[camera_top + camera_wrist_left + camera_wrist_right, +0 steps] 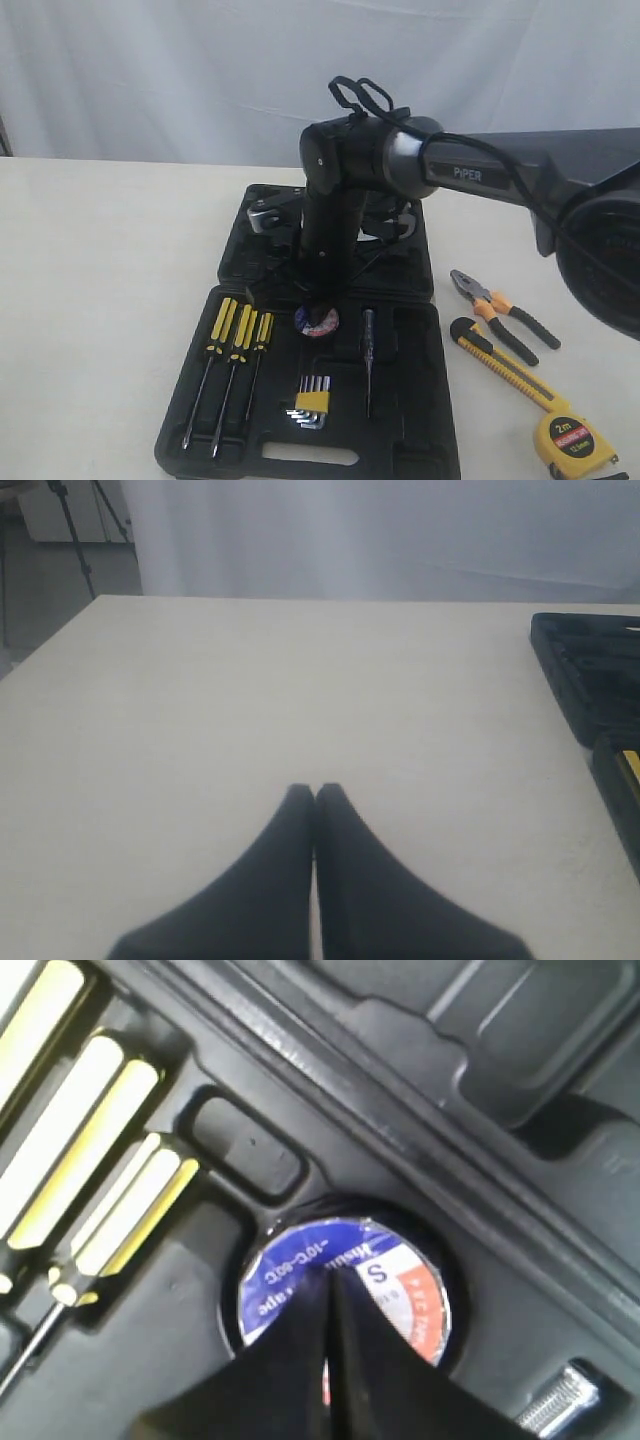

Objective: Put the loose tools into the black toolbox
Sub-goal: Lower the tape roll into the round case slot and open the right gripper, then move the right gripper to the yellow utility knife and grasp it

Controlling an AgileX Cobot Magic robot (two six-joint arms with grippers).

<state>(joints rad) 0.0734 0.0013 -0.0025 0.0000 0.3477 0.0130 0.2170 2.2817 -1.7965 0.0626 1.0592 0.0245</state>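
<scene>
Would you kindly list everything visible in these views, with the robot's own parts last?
toolbox: one, black, lying open on the table
screwdrivers: three, yellow-black handles, recesses in the handle-side half
hex key set: one, yellow clip, same half, beside the screwdrivers
slim driver: one, dark, same half, beside the hex keys
tape roll: one, black with white-blue-red label, in a round recess
pliers: one, orange-black handles, on the table beside the toolbox
utility knife: one, yellow-black, on the table beside the pliers
tape measure: one, yellow, on the table by the knife's end
table: one, cream
curtain: one, white, behind the table
right gripper: one, black, shut, over the tape roll
left gripper: one, black, shut, over bare table
</scene>
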